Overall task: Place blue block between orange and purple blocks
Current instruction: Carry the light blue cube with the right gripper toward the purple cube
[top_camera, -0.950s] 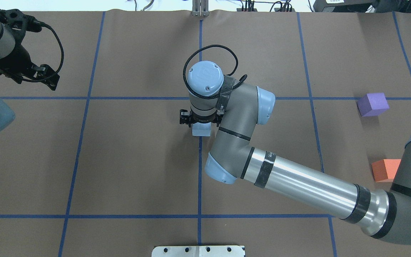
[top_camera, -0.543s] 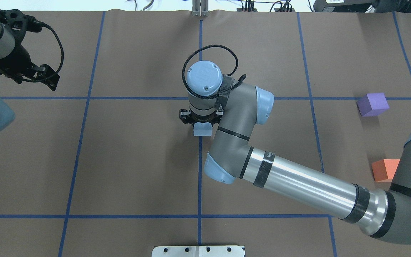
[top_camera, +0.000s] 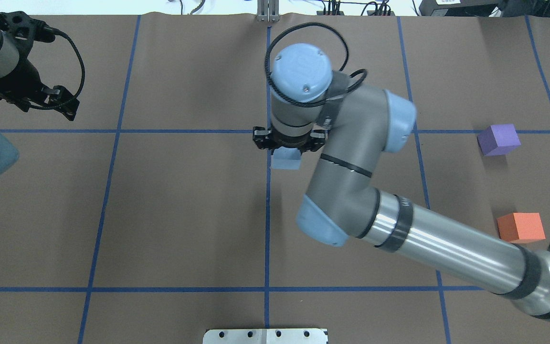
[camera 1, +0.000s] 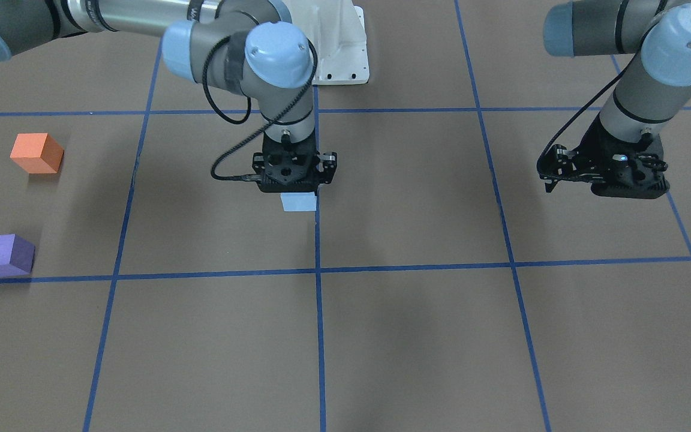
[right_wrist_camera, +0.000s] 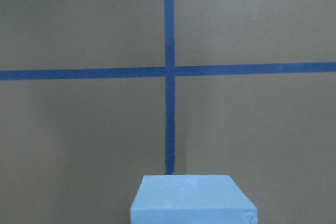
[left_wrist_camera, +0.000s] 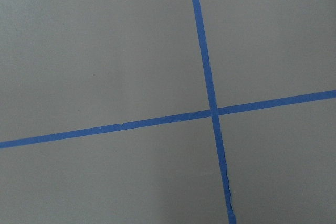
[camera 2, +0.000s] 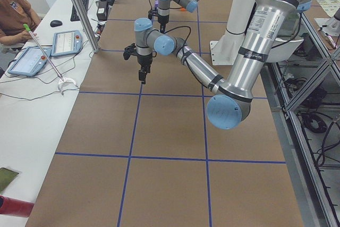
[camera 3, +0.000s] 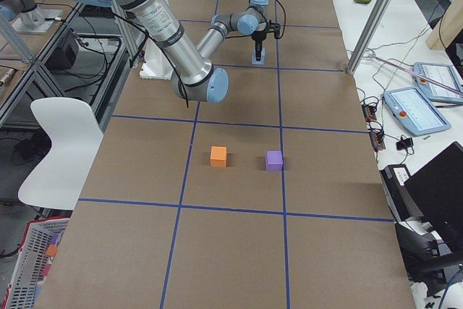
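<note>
Grasp done: my right tool (top_camera: 285, 151) is clamped on blue block (top_camera: 285, 161), near bench (top_camera: 184, 215) centre. Left to do: carry it btw. orange block (top_camera: 521, 227) & purple block (top_camera: 498, 139), well apart from here, then release.

Bright, even light from above, and the bench (top_camera: 184, 215) reads flat brown. Glare streaks the metal tube of the right arm (top_camera: 447, 248), and the overhead view's top edge shows dark cables and equipment against white. In the front-facing view, soft, blurry shadows pool under the arm and beside the orange block (camera 1: 36, 153) and purple block (camera 1: 5, 255). The wrist views go greyer and dimmer; the blue block (right_wrist_camera: 193, 200) looks slightly soft, close to the lens.
</note>
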Motion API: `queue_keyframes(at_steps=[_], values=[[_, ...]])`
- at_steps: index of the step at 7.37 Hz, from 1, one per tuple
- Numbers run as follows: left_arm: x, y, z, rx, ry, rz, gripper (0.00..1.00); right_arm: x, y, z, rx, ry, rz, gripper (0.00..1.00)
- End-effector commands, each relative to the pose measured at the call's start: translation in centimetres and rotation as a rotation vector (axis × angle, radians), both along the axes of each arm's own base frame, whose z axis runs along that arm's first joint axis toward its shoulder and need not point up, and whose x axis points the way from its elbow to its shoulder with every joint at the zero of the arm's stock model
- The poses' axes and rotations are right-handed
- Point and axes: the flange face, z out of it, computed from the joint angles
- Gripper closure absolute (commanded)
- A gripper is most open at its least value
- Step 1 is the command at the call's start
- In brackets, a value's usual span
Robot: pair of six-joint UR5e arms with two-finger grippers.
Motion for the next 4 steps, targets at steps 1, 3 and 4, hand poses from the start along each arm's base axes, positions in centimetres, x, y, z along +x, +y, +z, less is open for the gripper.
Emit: queue_keyframes(at_steps=[1,3,4], values=[[-1.0,-0.2,0.1,0.020,-0.002,0.012,0.00,15.9,0.6,4.6,0.038,-0.034,0.027,1.00],[-4.0,-0.5,2.2,0.037,-0.006,0.049,0.00,25.9,-0.6,13.0,0.080,0.024,-0.057,1.00],[-6.8,-0.8,4.1,0.058,-0.024,0.067,0.00,30.8,-1.0,17.6,0.111,0.078,-0.103,1.00]])
